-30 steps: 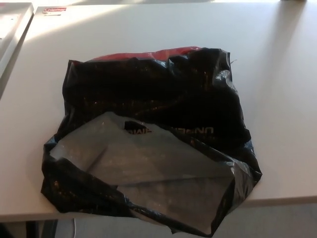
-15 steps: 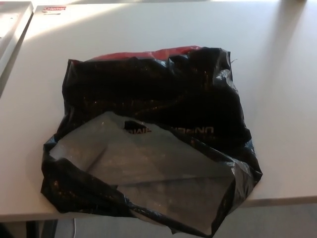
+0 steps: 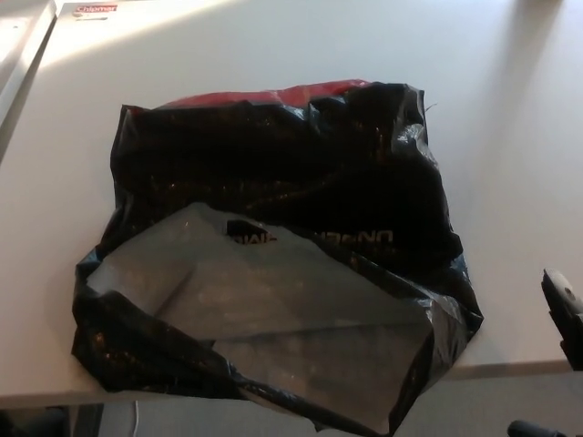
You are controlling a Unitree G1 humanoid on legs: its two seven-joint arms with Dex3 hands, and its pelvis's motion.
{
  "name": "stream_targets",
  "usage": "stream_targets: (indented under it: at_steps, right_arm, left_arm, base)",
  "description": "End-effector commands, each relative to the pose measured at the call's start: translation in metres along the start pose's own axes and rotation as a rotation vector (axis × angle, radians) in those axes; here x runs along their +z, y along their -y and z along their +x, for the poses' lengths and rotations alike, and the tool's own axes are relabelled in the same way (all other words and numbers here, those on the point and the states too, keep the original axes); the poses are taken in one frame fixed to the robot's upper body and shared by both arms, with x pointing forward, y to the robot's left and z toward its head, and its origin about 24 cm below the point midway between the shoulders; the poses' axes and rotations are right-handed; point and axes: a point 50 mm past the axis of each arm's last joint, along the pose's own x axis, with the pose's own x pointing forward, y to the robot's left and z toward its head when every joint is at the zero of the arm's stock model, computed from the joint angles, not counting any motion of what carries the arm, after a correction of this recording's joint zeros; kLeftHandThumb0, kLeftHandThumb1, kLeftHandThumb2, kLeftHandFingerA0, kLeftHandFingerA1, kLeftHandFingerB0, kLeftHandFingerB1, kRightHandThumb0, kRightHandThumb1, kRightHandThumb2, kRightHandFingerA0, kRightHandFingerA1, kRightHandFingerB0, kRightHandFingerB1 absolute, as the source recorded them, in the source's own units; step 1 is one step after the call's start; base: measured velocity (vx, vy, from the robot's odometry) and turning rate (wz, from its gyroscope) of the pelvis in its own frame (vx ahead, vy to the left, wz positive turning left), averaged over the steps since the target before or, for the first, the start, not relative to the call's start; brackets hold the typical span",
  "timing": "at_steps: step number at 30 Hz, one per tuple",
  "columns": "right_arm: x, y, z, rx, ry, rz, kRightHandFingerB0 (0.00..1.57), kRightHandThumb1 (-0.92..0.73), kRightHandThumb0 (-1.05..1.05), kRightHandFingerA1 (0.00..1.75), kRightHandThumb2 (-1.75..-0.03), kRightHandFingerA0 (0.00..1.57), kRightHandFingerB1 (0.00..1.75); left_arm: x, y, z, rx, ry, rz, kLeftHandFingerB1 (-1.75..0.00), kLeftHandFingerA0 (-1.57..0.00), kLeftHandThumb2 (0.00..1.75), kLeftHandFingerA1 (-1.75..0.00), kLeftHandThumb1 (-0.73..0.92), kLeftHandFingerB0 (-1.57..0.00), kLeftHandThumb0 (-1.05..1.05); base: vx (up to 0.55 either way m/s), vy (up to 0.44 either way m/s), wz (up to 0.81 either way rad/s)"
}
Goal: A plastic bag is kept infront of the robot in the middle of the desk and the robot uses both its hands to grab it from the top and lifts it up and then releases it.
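In the head view, the plastic bag (image 3: 273, 264) lies flat and crumpled across the middle of the tabletop (image 3: 510, 137), filling the centre of the frame. Its lower edge droops past the near rim of the tabletop at the bottom of the frame. Its open mouth shows the grey inner side across its lower half, with lettering on the black film above, and a red strip (image 3: 273, 94) shows along its upper edge. A small label (image 3: 96, 8) sits in the upper left corner.

The likely trouble is the grip: the film is thin and slack, so fingers closing from above may pinch only one loose layer, and the bag could slide out or unfold unevenly as it rises. Because part of it already overhangs the rim, a clumsy nudge could also drag it off toward the floor.

Only the right hand (image 3: 565, 314) shows, as a dark shape at the lower right border, low beside the tabletop rim and well apart from the bag, holding nothing visible; whether its fingers are spread or closed cannot be told. The left hand is out of view.
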Motion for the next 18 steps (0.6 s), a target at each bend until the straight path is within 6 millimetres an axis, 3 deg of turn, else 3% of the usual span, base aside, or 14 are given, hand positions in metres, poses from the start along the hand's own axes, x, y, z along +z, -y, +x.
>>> stream_targets:
  at_steps: [1, 3, 5, 7, 8, 9, 10, 11, 12, 13, 15, 17, 18]
  right_arm:
    - [-0.018, -0.013, 0.014, 0.032, -0.023, -0.070, 0.00, -0.32, -0.57, 0.50, -0.66, 0.11, 0.00]
    - [-0.020, -0.019, 0.018, 0.060, -0.040, -0.051, 0.00, -0.33, -0.55, 0.36, -0.65, 0.06, 0.00]
    - [-0.021, -0.024, 0.020, 0.066, -0.049, -0.050, 0.00, -0.32, -0.55, 0.43, -0.64, 0.05, 0.00]
    - [-0.023, -0.031, 0.023, 0.075, -0.072, -0.033, 0.00, -0.35, -0.57, 0.63, -0.67, 0.21, 0.00]
    - [-0.023, -0.033, 0.024, 0.074, -0.077, -0.022, 0.00, -0.37, -0.52, 0.77, -0.52, 0.37, 0.00]
    - [-0.024, -0.034, 0.025, 0.071, -0.078, -0.013, 0.00, -0.37, -0.52, 0.77, -0.52, 0.37, 0.00]
    - [-0.024, -0.036, 0.026, 0.071, -0.088, -0.006, 0.00, -0.30, -0.54, 0.76, -0.62, 0.42, 0.00]
    - [-0.024, -0.037, 0.026, 0.072, -0.094, -0.003, 0.00, -0.31, -0.55, 0.71, -0.63, 0.33, 0.00]
    - [-0.024, -0.037, 0.027, 0.073, -0.098, -0.002, 0.00, -0.31, -0.55, 0.71, -0.63, 0.33, 0.00]
    - [-0.024, -0.036, 0.027, 0.072, -0.101, -0.001, 0.00, -0.38, -0.51, 0.65, -0.52, 0.28, 0.00]
    - [-0.024, -0.036, 0.027, 0.071, -0.105, 0.003, 0.00, -0.38, -0.51, 0.59, -0.52, 0.23, 0.00]
    - [-0.025, -0.036, 0.026, 0.074, -0.114, 0.007, 0.00, -0.38, -0.52, 0.64, -0.52, 0.28, 0.00]
    - [-0.025, -0.036, 0.027, 0.075, -0.118, 0.007, 0.00, -0.32, -0.55, 0.68, -0.64, 0.33, 0.00]
  left_arm:
    - [-0.022, 0.001, 0.002, -0.032, -0.198, -0.120, 0.00, 0.00, 0.62, -0.05, 0.30, 0.00, -0.46]
    - [-0.022, 0.002, 0.003, -0.037, -0.199, -0.123, 0.00, 0.00, 0.61, -0.05, 0.29, 0.00, -0.47]
    - [-0.023, 0.002, 0.003, -0.035, -0.203, -0.137, 0.00, 0.00, 0.60, -0.05, 0.29, 0.00, -0.46]
    - [-0.024, 0.003, 0.003, -0.041, -0.213, -0.170, 0.00, 0.00, 0.59, -0.02, 0.27, 0.00, -0.44]
    - [-0.026, 0.003, 0.003, -0.040, -0.215, -0.168, 0.00, 0.00, 0.61, -0.01, 0.30, 0.00, -0.49]
    - [-0.027, 0.003, 0.004, -0.040, -0.218, -0.161, 0.00, 0.00, 0.61, -0.01, 0.30, 0.00, -0.49]
    - [-0.029, 0.003, 0.004, -0.036, -0.232, -0.171, 0.00, 0.00, 0.62, -0.02, 0.31, 0.00, -0.54]
    - [-0.031, 0.003, 0.005, -0.034, -0.247, -0.176, 0.00, -0.01, 0.64, -0.12, 0.33, 0.00, -0.58]
    - [-0.032, 0.003, 0.005, -0.033, -0.262, -0.179, 0.00, -0.01, 0.64, -0.12, 0.33, 0.00, -0.58]
    - [-0.034, 0.004, 0.006, -0.036, -0.281, -0.191, 0.00, -0.02, 0.63, -0.18, 0.31, 0.00, -0.56]
    - [-0.036, 0.004, 0.006, -0.039, -0.294, -0.200, -0.02, 0.00, 0.63, -0.17, 0.30, 0.00, -0.54]
    - [-0.039, 0.004, 0.007, -0.048, -0.302, -0.207, 0.00, 0.00, 0.64, -0.10, 0.32, 0.00, -0.57]
    - [-0.040, 0.005, 0.008, -0.056, -0.312, -0.205, 0.00, 0.00, 0.64, -0.10, 0.33, 0.00, -0.57]
  base:
    - [0.00, 0.000, 0.00]
    - [0.00, 0.000, 0.00]
    - [0.00, 0.000, 0.00]
    - [0.00, 0.000, 0.00]
    - [0.00, 0.000, 0.00]
    - [0.00, 0.000, 0.00]
    - [0.00, 0.000, 0.00]
    - [0.00, 0.000, 0.00]
    - [0.00, 0.000, 0.00]
    - [0.00, 0.000, 0.00]
    - [0.00, 0.000, 0.00]
    - [0.00, 0.000, 0.00]
    - [0.00, 0.000, 0.00]
